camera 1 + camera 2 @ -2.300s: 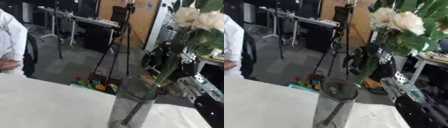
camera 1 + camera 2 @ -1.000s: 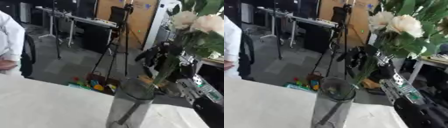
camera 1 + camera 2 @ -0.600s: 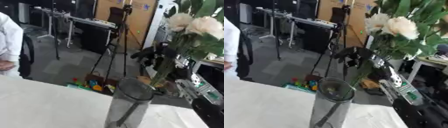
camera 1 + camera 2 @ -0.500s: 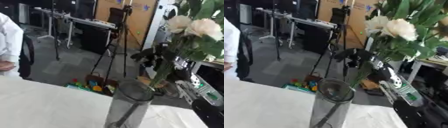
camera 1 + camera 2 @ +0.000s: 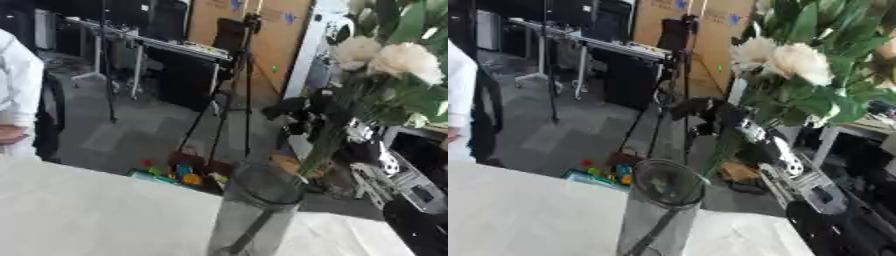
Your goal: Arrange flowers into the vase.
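While the right hand [image 5: 308,111] opens its fingers round the flowers [image 5: 389,60], their stems slant down to the rim of the vase [image 5: 254,210] standing on the counter [image 5: 79,215]. Seen from the right eye, one dark stem already leans inside the glass.

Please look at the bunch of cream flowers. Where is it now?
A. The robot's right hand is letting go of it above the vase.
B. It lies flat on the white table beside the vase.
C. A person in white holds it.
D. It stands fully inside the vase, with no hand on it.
A: the right hand is opening its fingers round the stems of the flowers, which hang above the rim of the vase.
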